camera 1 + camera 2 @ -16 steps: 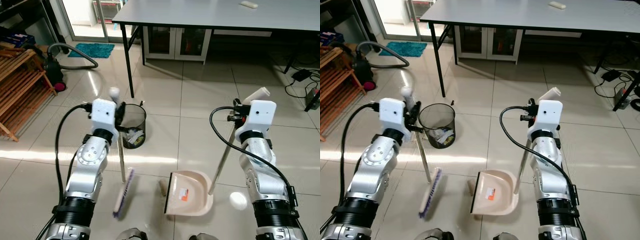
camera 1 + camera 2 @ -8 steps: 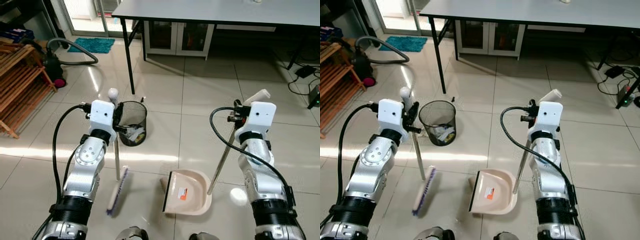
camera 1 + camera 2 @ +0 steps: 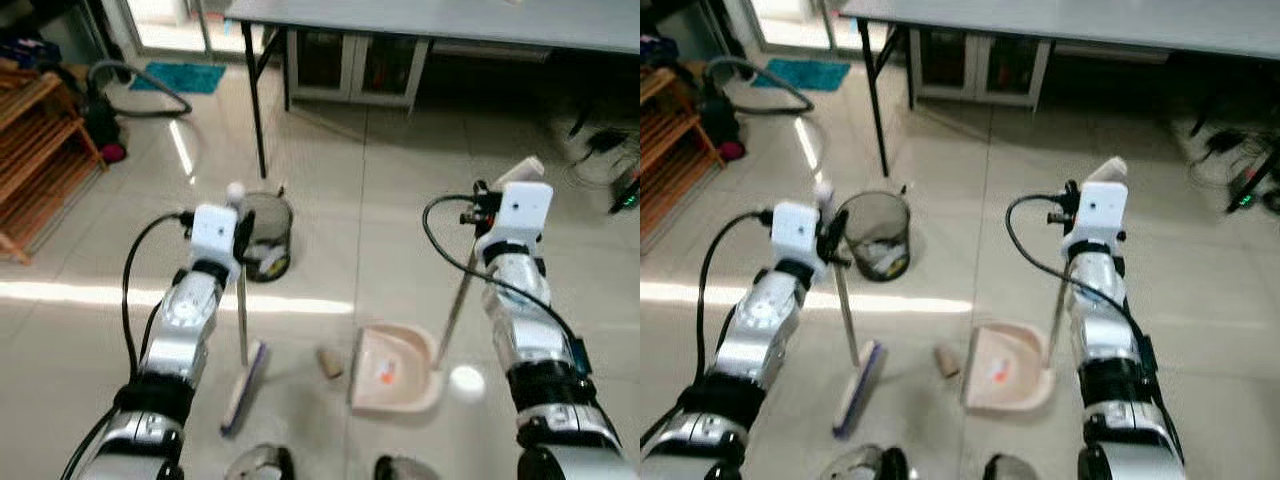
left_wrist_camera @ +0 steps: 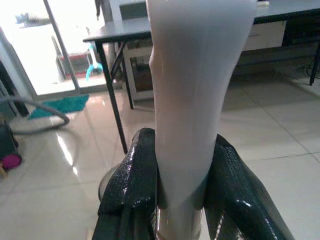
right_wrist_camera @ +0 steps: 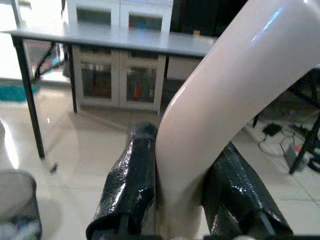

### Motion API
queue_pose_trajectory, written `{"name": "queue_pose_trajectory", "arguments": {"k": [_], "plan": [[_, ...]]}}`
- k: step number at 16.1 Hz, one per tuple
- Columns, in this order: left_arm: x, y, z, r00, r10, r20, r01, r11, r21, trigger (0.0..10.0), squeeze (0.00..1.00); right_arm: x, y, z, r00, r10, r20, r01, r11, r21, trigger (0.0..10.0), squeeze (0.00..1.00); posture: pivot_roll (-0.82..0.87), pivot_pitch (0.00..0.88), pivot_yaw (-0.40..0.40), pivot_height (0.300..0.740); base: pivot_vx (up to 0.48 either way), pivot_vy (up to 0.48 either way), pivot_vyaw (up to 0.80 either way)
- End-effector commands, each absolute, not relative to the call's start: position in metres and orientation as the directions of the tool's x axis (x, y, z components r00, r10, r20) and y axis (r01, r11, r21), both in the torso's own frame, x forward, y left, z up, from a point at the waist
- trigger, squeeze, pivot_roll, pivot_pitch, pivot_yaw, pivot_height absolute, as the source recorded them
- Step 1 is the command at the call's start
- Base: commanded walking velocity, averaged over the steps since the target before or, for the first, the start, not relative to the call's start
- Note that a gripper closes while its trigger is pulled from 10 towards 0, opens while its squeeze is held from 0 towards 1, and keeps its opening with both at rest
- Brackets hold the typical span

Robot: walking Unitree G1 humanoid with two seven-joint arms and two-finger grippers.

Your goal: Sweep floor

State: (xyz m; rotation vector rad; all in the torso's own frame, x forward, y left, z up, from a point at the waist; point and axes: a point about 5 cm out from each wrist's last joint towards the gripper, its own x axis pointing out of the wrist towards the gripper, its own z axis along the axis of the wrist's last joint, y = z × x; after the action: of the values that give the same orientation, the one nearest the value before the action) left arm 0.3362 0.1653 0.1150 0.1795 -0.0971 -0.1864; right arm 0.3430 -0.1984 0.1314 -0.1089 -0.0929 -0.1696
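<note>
Glossy beige tiled floor [image 3: 380,230]; grey table [image 3: 420,20] over cabinets [image 3: 355,70]; wooden rack [image 3: 40,150], teal mat [image 3: 180,77], bright doorway.

We see the small brown scrap [image 3: 329,361] now lying clear of the dustpan [image 3: 397,369], no longer against its lip. The broom head [image 3: 243,385] sits, as far as the blur lets us judge, a little nearer that scrap.

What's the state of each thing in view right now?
left gripper: shut on the broom handle.
right gripper: shut on the dustpan handle.
broom: upright, head on the floor tiles.
dustpan: pan flat on the floor, mouth facing the broom.
small brown piece: lying between broom head and dustpan.
wire bin: upright, litter inside.
</note>
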Motion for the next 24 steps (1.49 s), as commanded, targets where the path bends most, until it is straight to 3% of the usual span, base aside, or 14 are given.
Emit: {"name": "queue_pose_trajectory", "arguments": {"k": [1, 9, 12, 13, 18, 24], "plan": [[0.341, 0.162, 0.136, 0.958, -0.222, 0.183, 0.177, 0.956, 0.234, 10.0, 0.00, 0.346, -0.199, 0.144, 0.972, -0.159, 0.175, 0.184, 0.973, -0.136, 10.0, 0.00, 0.03, 0.202, 0.062, 0.740, 0.000, 0.000, 0.00], [0.344, 0.156, 0.135, 0.931, -0.293, 0.218, 0.220, 0.927, 0.304, 10.0, 0.00, 0.349, -0.211, 0.138, 0.943, -0.242, 0.229, 0.290, 0.935, -0.206, 10.0, 0.00, 0.08, 0.268, 0.062, 0.740, 0.000, 0.000, 0.00], [0.344, 0.157, 0.134, 0.929, -0.298, 0.220, 0.224, 0.925, 0.308, 10.0, 0.00, 0.353, -0.192, 0.134, 0.952, -0.185, 0.242, 0.234, 0.954, -0.189, 10.0, 0.00, 0.08, 0.262, 0.086, 0.740, 0.000, 0.000, 0.00], [0.343, 0.156, 0.131, 0.927, -0.307, 0.214, 0.236, 0.923, 0.304, 10.0, 0.00, 0.356, -0.173, 0.130, 0.964, -0.128, 0.235, 0.179, 0.961, -0.211, 10.0, 0.00, 0.06, 0.268, 0.097, 0.740, 0.000, 0.000, 0.00], [0.338, 0.143, 0.123, 0.917, -0.341, 0.206, 0.274, 0.915, 0.295, 10.0, 0.00, 0.353, -0.156, 0.124, 0.964, -0.083, 0.253, 0.143, 0.963, -0.229, 10.0, 0.00, 0.07, 0.274, 0.093, 0.740, 0.000, 0.000, 0.00], [0.341, 0.122, 0.120, 0.887, -0.416, 0.200, 0.337, 0.880, 0.334, 10.0, 0.00, 0.338, -0.134, 0.106, 0.961, -0.135, 0.243, 0.174, 0.973, -0.150, 10.0, 0.00, 0.05, 0.299, 0.091, 0.740, 0.000, 0.000, 0.00]]}}
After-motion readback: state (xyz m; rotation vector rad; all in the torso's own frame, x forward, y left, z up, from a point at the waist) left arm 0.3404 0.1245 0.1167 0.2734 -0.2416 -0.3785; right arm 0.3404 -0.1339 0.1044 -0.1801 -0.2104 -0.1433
